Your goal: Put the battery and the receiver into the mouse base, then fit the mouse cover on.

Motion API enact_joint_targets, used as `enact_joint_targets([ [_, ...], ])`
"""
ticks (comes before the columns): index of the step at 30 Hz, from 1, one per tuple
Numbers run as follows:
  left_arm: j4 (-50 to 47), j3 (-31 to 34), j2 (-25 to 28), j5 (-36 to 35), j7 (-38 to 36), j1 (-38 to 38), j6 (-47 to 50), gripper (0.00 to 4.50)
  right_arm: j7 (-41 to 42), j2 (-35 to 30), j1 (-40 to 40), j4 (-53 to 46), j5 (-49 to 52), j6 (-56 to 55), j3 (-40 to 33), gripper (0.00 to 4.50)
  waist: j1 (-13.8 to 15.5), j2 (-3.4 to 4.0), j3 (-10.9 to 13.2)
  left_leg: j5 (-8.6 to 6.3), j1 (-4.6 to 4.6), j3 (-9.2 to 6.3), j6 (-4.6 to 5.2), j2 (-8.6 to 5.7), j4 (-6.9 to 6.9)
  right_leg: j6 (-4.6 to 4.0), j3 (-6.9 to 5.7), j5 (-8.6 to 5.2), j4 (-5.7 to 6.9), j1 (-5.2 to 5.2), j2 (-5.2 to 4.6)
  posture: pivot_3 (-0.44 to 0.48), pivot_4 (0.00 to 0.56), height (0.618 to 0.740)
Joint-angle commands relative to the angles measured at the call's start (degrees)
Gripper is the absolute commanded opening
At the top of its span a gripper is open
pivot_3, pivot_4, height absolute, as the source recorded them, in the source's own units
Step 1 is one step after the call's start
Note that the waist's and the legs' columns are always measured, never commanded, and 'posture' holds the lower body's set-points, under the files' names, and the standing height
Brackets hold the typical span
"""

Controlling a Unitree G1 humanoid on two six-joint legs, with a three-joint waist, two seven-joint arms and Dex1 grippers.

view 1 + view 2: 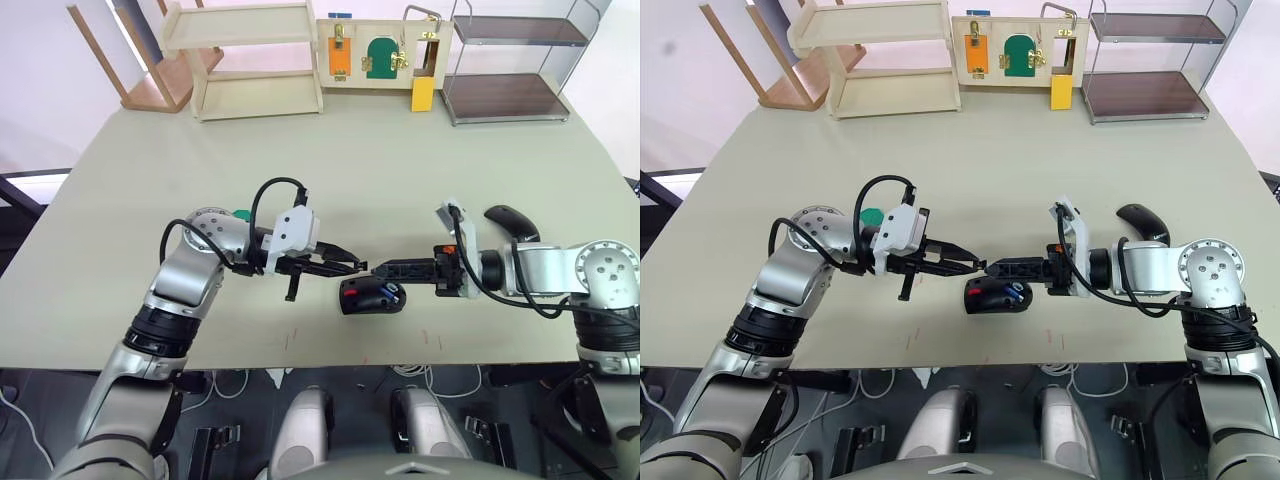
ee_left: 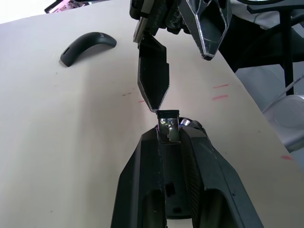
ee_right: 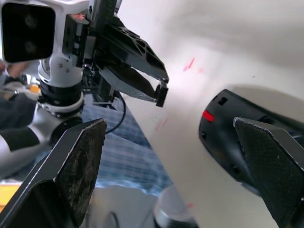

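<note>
Meeting tip to tip over the near middle of the pale surface, the two pincers hang just above the mouse base. From nine o'clock the left pincer reaches in with its black fingers drawn close together on the receiver, a tiny dark stub with a shiny metal end that sticks out past the fingertips in the left wrist view. From three o'clock the right pincer comes in with its fingers spread wide, as the right wrist view shows, and nothing between them; its tips lie just beside those of the left one. The mouse base, a black oval shell with red parts, lies open side up directly at six o'clock of that meeting point, and the battery, blue with a silver end, sits inside its hollow. The mouse cover, smooth, curved and all black, rests on the surface well apart from the base, toward two o'clock and behind the right forearm. A flat green disc lies beside the left wrist. Along the far edge at twelve o'clock stand a wooden shelf unit, a latch board and a wire rack.
</note>
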Motion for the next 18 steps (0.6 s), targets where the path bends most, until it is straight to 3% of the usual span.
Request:
enact_joint_targets([
  [1, -1.47, -0.77, -0.42, -0.17, -0.8, -1.54, -1.08, 0.03, -3.02, -0.07, -0.41, -0.97, 4.62, -3.81, 1.81, 4.5, 0.0, 0.0, 0.0, 0.0, 0.0, 0.0, 0.0, 0.0, 0.0, 0.0, 0.0, 0.0, 0.0, 0.0, 0.0, 0.0, 0.15, 0.74],
  [7, -1.27, -1.53, -1.0, -0.17, -1.01, -2.79, -0.97, 0.03, -4.57, 1.09, -0.12, -1.76, 4.62, -6.11, 3.42, 4.5, 0.1, 0.0, 0.0, 0.0, -0.01, -0.03, 0.0, 0.0, 0.0, 0.0, 0.0, 0.0, -0.03, 0.0, 0.0, 0.0, 0.15, 0.74],
  [9, -1.44, -1.66, -0.8, -0.22, -1.24, -2.81, -1.02, 0.03, -5.18, 2.46, 0.22, -1.89, 4.62, -7.15, 3.03, 4.09, 0.09, 0.0, 0.0, 0.0, -0.01, -0.04, 0.0, 0.01, 0.0, 0.0, 0.0, 0.0, -0.05, 0.0, 0.0, 0.0, 0.15, 0.74],
  [10, -1.47, -1.69, -0.76, -0.24, -1.29, -2.81, -0.98, 0.03, -5.39, 2.78, 0.3, -1.9, 4.62, -7.42, 2.96, 3.78, 0.09, 0.0, 0.0, 0.0, -0.02, -0.04, 0.0, 0.01, 0.0, 0.0, 0.0, 0.0, -0.05, 0.0, 0.0, 0.0, 0.15, 0.74],
  [11, -1.56, -1.76, -0.63, -0.21, -1.43, -2.79, -0.96, 0.03, -5.55, 2.73, 0.39, -2.07, 4.62, -7.53, 3.12, 3.18, 0.09, 0.0, 0.0, 0.0, -0.02, -0.05, 0.01, 0.01, -0.02, 0.0, 0.0, 0.0, -0.05, 0.0, 0.0, 0.0, 0.15, 0.74],
  [13, -1.71, -1.77, -0.41, -0.26, -1.63, -2.83, -0.81, 0.03, -5.93, 3.25, 0.82, -2.33, 4.62, -7.78, 3.01, 2.77, 0.08, 0.0, 0.0, 0.0, -0.01, -0.05, 0.01, 0.02, -0.03, 0.0, 0.0, 0.0, -0.05, -0.01, 0.01, 0.0, 0.15, 0.74],
  [15, -1.68, -1.72, -0.29, -0.33, -1.71, -2.96, -0.73, 0.03, -6.03, 3.23, 0.89, -2.6, 4.62, -7.74, 3.09, 2.01, 0.07, 0.0, 0.0, 0.0, -0.01, -0.06, 0.01, 0.02, -0.03, -0.01, 0.0, 0.0, -0.05, -0.01, 0.01, 0.0, 0.15, 0.74],
  [18, -1.55, -1.64, -0.19, -0.44, -1.75, -3.16, -0.52, 0.03, -5.93, 2.99, 0.95, -2.77, 4.62, -7.61, 3.25, 2.01, 0.09, 0.0, 0.0, 0.0, -0.02, -0.07, 0.01, 0.02, -0.03, -0.03, 0.01, -0.02, -0.07, -0.01, 0.0, 0.0, 0.15, 0.74],
])
